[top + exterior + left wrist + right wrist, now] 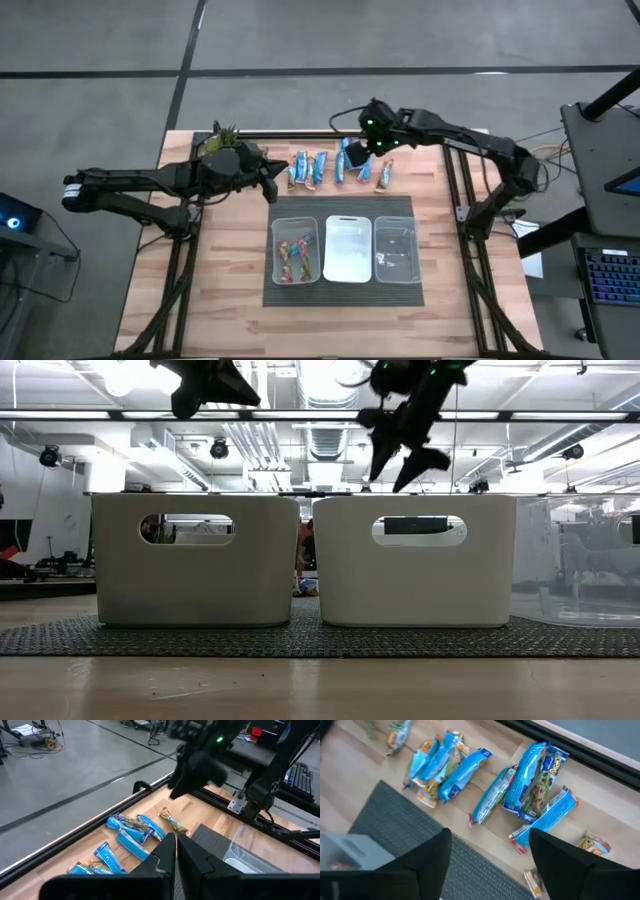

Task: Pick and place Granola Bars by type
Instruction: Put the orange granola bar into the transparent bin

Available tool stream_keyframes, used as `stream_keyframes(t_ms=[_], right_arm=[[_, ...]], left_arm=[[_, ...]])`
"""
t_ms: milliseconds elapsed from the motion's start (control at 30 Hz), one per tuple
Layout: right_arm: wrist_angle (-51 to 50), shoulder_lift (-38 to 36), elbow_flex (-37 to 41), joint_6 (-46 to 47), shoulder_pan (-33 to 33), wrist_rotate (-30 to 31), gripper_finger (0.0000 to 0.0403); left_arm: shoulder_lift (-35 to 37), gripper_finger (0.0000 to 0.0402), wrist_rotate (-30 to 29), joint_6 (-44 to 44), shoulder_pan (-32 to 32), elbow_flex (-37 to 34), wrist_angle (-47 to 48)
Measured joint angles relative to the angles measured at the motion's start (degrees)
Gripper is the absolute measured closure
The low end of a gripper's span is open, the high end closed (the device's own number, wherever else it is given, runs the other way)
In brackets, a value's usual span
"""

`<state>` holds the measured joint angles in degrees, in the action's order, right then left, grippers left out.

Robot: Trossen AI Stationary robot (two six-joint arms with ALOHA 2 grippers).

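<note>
Several granola bars (340, 168) in blue, blue-and-orange and tan wrappers lie in a loose row on the wood near the table's far edge; they also show in the right wrist view (487, 800) and the left wrist view (131, 836). My right gripper (490, 865) hangs open above the right part of that row (360, 148), pointing steeply down, clear of the bars. My left gripper (176, 852) is shut and empty, held above the table left of the row (274, 184).
Three bins stand side by side on a dark mat (340, 290) nearer the front: the left one (295, 228) holds several wrapped bars, then a white one (347, 222) and a clear one (396, 225). A small green plant (226, 134) stands at the far left.
</note>
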<state>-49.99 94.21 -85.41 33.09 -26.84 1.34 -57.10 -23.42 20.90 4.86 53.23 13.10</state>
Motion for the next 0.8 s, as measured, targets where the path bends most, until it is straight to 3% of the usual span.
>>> stream_keyframes(t_ms=[200,500,800], right_arm=[[2.4,6.8,-2.7,0.6,-0.4,-0.1,0.0129],[2.4,16.4,-6.7,3.6,-0.4,-6.2,0.0144],[2.3,22.1,-7.2,3.6,-0.4,-6.4,0.0158]], left_arm=[[0.0,0.0401,0.0,0.2,0.0,0.0,0.0],[0.0,0.0401,0.0,0.6,0.0,0.0,0.0],[0.0,0.0401,0.0,0.6,0.0,0.0,0.0]])
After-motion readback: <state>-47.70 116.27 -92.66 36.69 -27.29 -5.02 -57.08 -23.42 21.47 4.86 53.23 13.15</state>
